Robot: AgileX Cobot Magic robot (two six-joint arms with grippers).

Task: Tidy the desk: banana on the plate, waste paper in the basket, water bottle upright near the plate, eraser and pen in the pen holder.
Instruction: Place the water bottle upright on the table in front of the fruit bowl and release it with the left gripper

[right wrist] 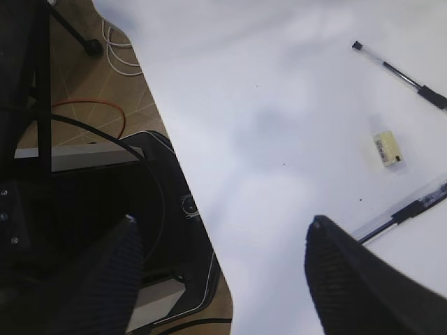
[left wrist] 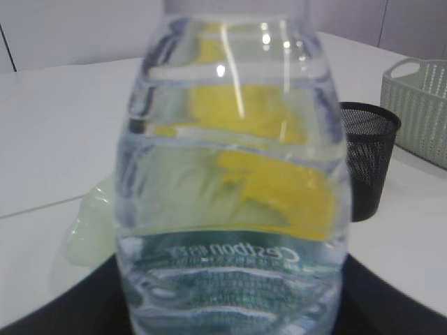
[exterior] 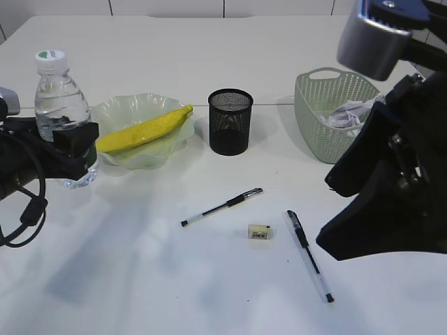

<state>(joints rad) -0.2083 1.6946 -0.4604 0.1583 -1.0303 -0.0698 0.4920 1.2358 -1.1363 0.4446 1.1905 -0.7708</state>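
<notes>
Bottle (exterior: 60, 105) is held upright off the table just beside the plate (exterior: 119, 112), the left fingers (exterior: 80, 146) closed around its lower body. Letting go unevenly could tip it onto the plate and the banana (exterior: 145, 128). Right fingers (right wrist: 223, 279) hang wide apart and empty, well away from the plate, over the counter (exterior: 140, 265) edge.

A: What's the water bottle (exterior: 61, 98) made of?
B: Clear, glossy plastic, with a shiny printed label; the cap is matt white plastic.
A: And the plate (exterior: 133, 112)?
B: Pale green, translucent and glossy. The banana (exterior: 145, 128) on it has a smooth, dull skin.
A: The pen holder (exterior: 230, 121)?
B: Black metal mesh. The basket (exterior: 325, 112) is matt green woven-look plastic, holding crumpled paper (exterior: 351, 112).
A: The table (exterior: 209, 272)?
B: Smooth white, faintly sheened.
</notes>
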